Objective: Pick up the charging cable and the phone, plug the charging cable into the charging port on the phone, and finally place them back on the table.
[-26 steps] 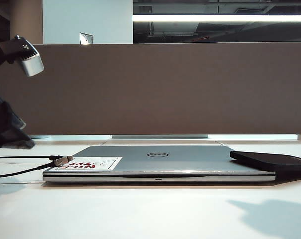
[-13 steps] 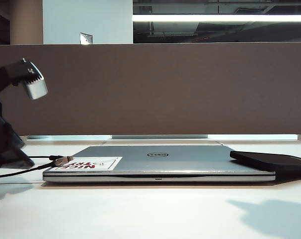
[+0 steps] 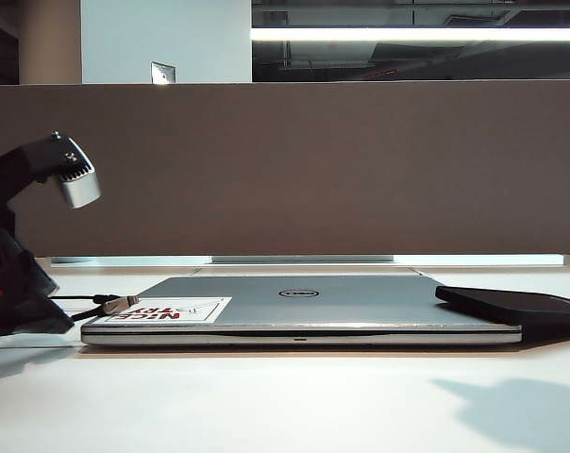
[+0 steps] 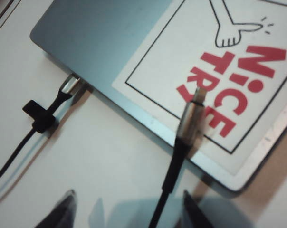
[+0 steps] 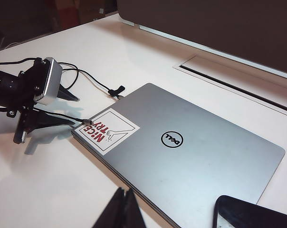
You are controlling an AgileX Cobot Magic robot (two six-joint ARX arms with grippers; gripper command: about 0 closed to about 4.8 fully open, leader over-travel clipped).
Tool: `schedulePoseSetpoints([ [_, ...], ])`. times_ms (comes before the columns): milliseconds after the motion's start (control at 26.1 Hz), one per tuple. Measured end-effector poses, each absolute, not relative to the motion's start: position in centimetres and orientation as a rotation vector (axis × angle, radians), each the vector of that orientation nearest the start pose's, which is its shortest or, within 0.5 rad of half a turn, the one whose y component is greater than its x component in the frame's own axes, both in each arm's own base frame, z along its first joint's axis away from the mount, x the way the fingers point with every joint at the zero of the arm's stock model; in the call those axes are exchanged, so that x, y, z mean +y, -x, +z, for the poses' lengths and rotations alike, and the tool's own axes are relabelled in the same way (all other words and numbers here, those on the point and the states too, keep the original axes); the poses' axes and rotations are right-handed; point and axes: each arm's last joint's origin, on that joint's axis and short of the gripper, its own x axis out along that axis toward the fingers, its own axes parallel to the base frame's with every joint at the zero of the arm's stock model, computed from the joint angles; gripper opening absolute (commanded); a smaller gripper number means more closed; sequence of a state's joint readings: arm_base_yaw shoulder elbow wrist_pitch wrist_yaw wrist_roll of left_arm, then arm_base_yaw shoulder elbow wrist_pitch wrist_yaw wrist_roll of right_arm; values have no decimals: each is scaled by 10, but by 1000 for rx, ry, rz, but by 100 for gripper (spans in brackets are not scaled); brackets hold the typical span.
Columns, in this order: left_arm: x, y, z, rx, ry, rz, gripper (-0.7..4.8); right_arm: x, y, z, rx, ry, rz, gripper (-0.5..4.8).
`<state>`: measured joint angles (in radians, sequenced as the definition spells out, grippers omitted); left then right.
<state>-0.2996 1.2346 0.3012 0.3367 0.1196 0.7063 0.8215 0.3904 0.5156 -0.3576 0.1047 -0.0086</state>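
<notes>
Only the left wrist view showed the charging cable (image 4: 190,124) closely: its silvery plug tip lay on the sticker (image 4: 215,71) at the corner of the laptop (image 4: 105,42), between the spread fingertips (image 4: 193,209) of the left hand (image 4: 129,211), untouched, while a second cord (image 4: 48,114) was plugged into the laptop's side. The right wrist view alone showed the right hand (image 5: 122,209) pressed together above the tabletop (image 5: 53,190). There the phone (image 5: 255,213) rested on the laptop's opposite corner.
</notes>
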Motion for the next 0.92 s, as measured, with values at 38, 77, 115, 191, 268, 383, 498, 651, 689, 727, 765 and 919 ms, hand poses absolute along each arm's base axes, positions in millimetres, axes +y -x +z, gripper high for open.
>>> schedulePoseSetpoints([
  [38, -65, -197, 138, 423, -729, -600, 277, 75, -74, 272, 210, 114, 714, -2],
  [77, -65, -197, 138, 421, -729, -600, 277, 75, -74, 272, 210, 114, 714, -2],
  [115, -65, -197, 138, 421, -728, -599, 277, 75, -74, 272, 210, 114, 714, -2],
  [191, -65, -198, 136, 428, -729, -602, 277, 75, -74, 272, 210, 114, 714, -2],
  [268, -65, -199, 133, 439, -729, -606, 277, 75, -74, 272, 210, 114, 714, -2],
  [383, -66, -201, 132, 427, -729, -601, 277, 75, -74, 272, 210, 114, 714, -2],
  [498, -66, -202, 131, 425, -728, -600, 277, 75, -74, 272, 210, 114, 714, -2],
  [651, -66, -202, 131, 421, -728, -599, 277, 75, -74, 272, 210, 114, 714, -2],
  [689, -66, -202, 132, 421, -728, -599, 277, 75, -74, 272, 210, 114, 714, -2],
  [727, -66, -202, 132, 421, -728, -599, 277, 75, -74, 272, 210, 114, 714, -2],
  [765, -66, -202, 132, 421, -728, -599, 277, 75, -74, 272, 210, 114, 714, -2],
  [919, -66, -202, 132, 421, -728, -599, 277, 75, -74, 272, 210, 114, 714, -2],
])
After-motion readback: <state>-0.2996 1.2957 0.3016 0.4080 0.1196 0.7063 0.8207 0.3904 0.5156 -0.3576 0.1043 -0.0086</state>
